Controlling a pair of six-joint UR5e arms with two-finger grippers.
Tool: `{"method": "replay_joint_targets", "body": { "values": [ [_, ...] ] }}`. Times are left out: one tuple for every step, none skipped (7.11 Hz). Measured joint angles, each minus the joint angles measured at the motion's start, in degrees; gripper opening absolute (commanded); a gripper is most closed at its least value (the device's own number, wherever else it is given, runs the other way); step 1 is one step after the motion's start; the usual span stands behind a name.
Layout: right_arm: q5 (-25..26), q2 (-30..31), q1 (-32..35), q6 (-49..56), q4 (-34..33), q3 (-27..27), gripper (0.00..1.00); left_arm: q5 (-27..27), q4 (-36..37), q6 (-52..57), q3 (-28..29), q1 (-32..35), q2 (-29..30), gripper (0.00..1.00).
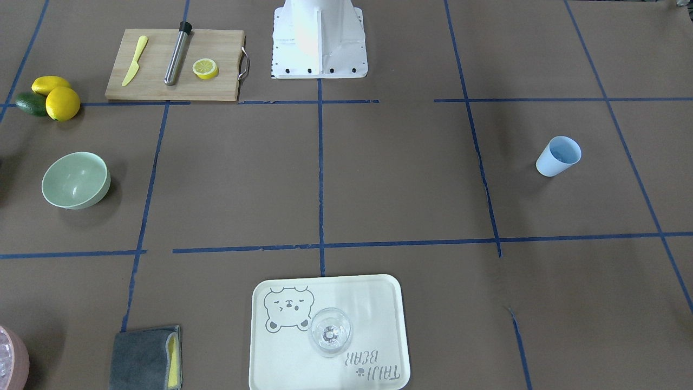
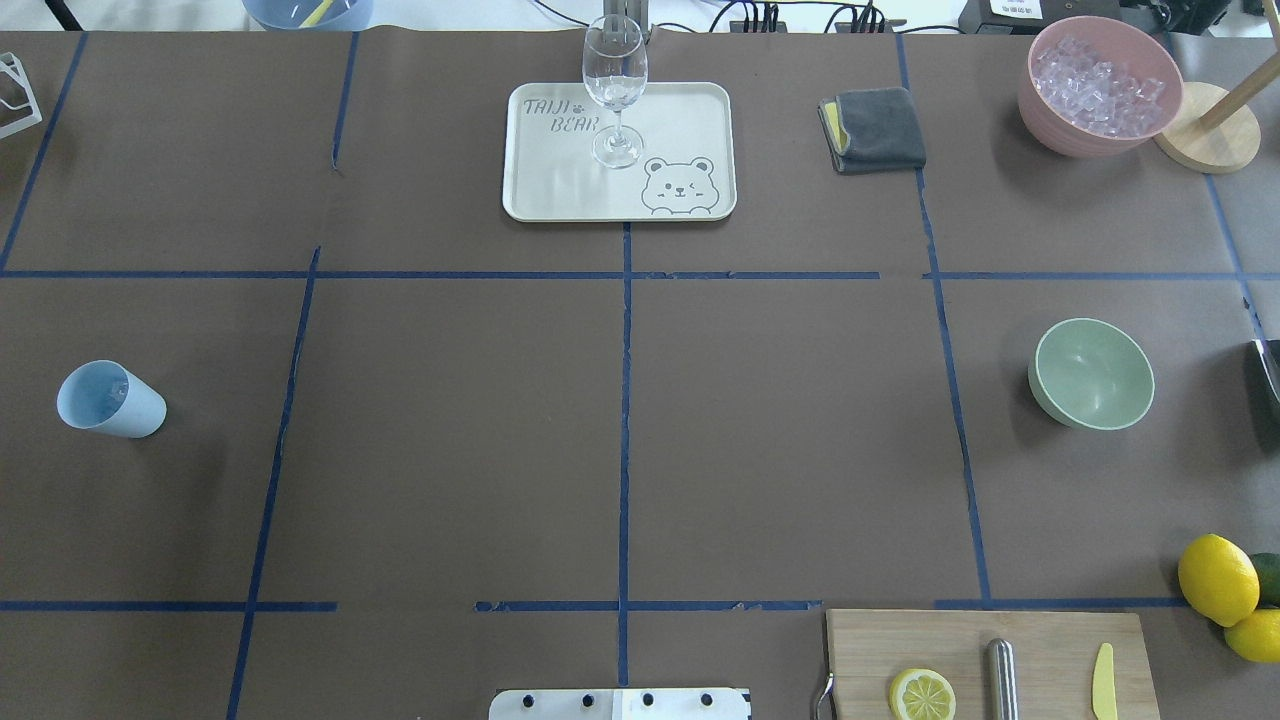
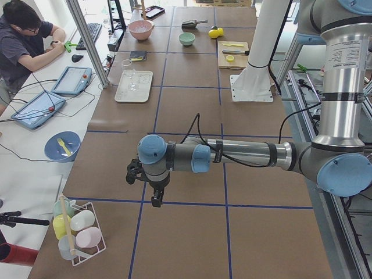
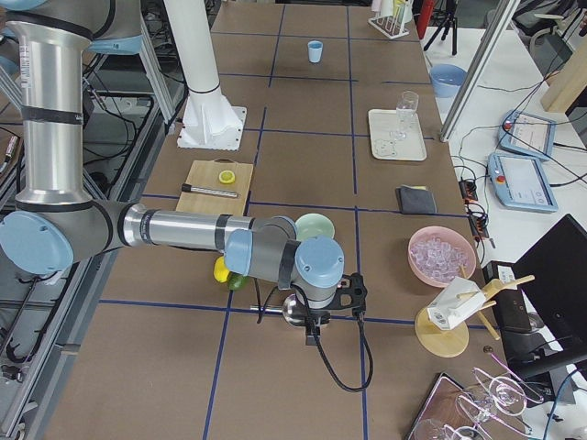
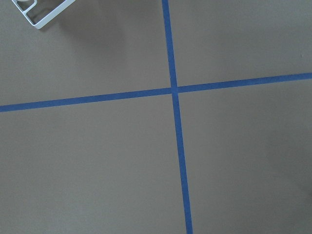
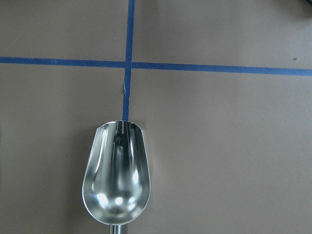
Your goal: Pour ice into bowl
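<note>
Right wrist view: scoop (image 6: 115,173) empty under your right pincer (image 4: 314,325), likely staged for fetching ice (image 2: 1095,80); bowl (image 2: 1092,373) mouth-up to receive. Left pincer (image 3: 156,199) parked aside. Either grip: cannot tell.

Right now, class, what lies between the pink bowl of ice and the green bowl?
Nothing but brown paper and one blue tape line: the overhead view shows that stretch from pink bowl to green bowl bare.
</note>
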State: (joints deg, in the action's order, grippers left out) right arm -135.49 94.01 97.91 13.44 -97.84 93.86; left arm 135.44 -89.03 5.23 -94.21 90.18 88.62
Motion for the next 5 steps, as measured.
{"method": "replay_joint_targets", "body": {
  "values": [
    [0.0,-0.1,0.0,0.0,0.0,0.0,1.0,0.0,0.0,0.0,-0.1,0.0,0.0,1.0],
    [-0.1,-0.3,-0.1,-0.1,0.1,0.0,1.0,0.0,-0.2,0.0,-0.6,0.0,0.2,1.0],
    [-0.1,-0.6,-0.3,-0.2,0.2,0.2,1.0,0.0,-1.4,-0.1,-1.4,0.0,0.5,1.0],
    [-0.1,-1.4,-0.6,-0.2,0.7,0.9,1.0,0.0,-4.7,-0.2,-2.1,-0.1,0.8,1.0],
    [0.0,-3.0,-1.1,-0.3,1.7,1.7,1.0,0.0,-9.8,-0.3,-2.5,-0.2,0.9,1.0]
  ]
}}
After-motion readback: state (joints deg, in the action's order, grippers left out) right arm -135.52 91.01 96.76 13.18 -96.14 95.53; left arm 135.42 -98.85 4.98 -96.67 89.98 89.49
